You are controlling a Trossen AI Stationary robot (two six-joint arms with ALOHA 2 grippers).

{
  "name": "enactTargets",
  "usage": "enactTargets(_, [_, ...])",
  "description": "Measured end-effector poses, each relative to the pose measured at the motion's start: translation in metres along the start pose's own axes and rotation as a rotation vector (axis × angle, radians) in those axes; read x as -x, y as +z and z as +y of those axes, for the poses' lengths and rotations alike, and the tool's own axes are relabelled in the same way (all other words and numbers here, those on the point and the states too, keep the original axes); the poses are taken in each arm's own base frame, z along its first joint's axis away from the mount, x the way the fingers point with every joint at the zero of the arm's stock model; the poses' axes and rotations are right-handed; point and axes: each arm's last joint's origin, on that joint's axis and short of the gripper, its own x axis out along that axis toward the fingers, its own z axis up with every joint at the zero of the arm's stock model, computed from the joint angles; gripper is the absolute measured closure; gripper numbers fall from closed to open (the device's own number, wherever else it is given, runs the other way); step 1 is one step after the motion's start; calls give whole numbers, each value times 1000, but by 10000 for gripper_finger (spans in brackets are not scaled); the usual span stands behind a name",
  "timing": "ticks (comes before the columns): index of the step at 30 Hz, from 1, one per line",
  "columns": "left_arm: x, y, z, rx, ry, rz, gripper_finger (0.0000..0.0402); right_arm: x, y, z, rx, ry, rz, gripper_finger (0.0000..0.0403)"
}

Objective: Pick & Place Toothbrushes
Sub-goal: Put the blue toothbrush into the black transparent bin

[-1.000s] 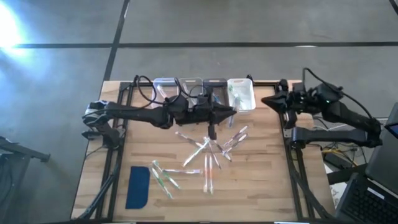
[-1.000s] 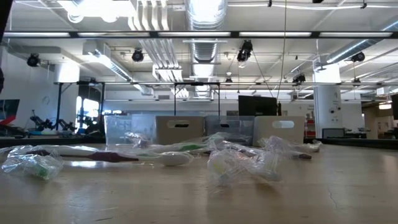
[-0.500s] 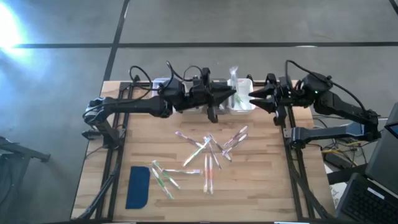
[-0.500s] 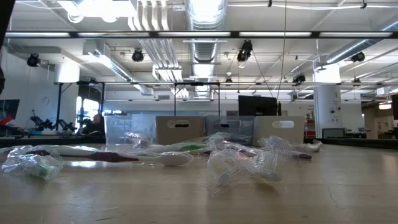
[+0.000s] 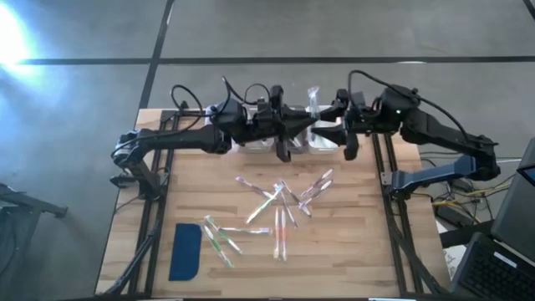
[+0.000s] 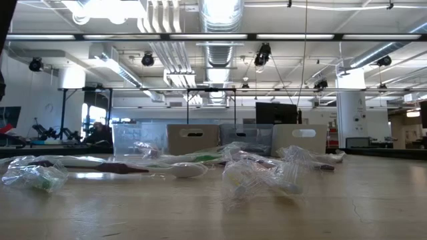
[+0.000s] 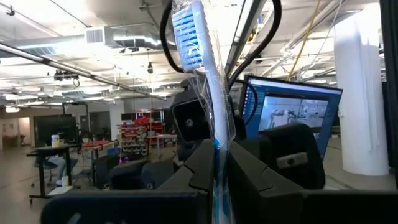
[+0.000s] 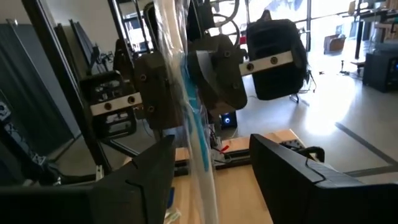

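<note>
Above the row of small bins (image 5: 276, 125) at the far edge of the table (image 5: 351, 242), the high view shows both arms meeting. The left gripper (image 5: 308, 127) reaches in from the left side of the bins and the right gripper (image 5: 328, 132) from the right side, tips almost facing each other. Between them a wrapped toothbrush (image 5: 313, 102) stands upright over the white bin. Nearer than the bins, a loose pile of toothbrushes (image 5: 280, 205) lies in the middle of the table, a few more (image 5: 219, 238) lie apart from it, and beside those rests a dark-blue pad (image 5: 185, 251).

From the low view neither gripper can be seen. It shows only the bins (image 6: 193, 139) in a row at the back and, in front of them, the crinkled clear wrappers of the toothbrushes (image 6: 260, 175) on the wood.

The left wrist view gives what the others hide: the left gripper (image 7: 219, 180) has its fingers (image 7: 202, 174) pressed together on the handle of the toothbrush (image 7: 202, 68), whose blue bristled head points up. The other arm is seen dark behind it.

The right wrist view looks from the opposite side. The right gripper (image 8: 211, 180) has its fingers (image 8: 280, 174) spread wide, one on each side of the toothbrush (image 8: 186, 99), not touching it. Behind the toothbrush the left gripper (image 8: 186, 84) pinches it.
</note>
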Motion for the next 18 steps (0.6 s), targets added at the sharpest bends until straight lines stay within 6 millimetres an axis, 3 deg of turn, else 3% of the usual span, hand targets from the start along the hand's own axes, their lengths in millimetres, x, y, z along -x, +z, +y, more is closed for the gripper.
enactTargets(9, [-1,10,5,-37,-12,-30,371,-12,1,-3,-27,-23,104,244])
enactTargets(18, [-1,10,8,-41,-22,-28,371,-9,3,-2,-25,-20,96,327])
